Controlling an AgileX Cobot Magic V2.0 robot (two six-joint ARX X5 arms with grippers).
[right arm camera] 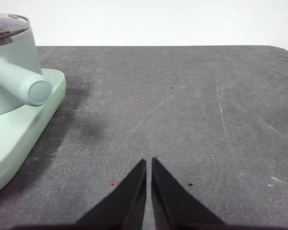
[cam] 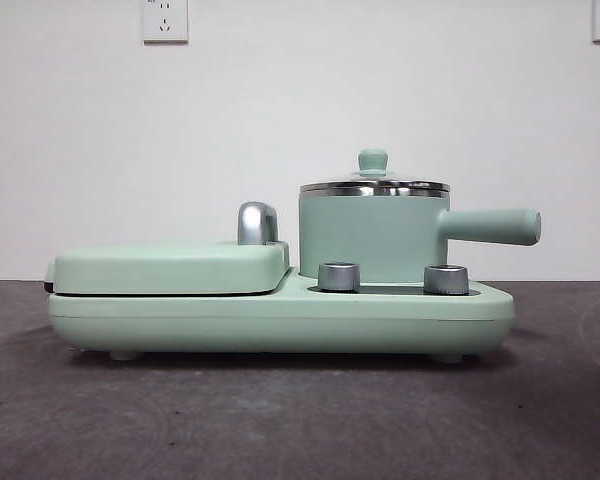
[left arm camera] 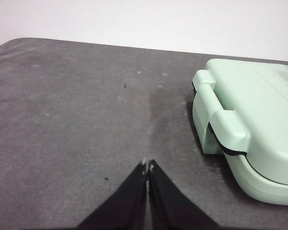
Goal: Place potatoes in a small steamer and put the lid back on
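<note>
Left claw and right claw both pinched together, empty, over bare table; lid on small steamer.

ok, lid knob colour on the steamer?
Mint green, matching the pot; the lid knob shows best in the front view.

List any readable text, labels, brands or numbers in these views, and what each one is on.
None readable.
Griddle lid: faint embossed marks near its far edge, too blurred to read.
Two steel knobs on the base: no legible markings.
Small steamer and its lid: no print visible.
Wall sockets: slots only, no text.
</note>
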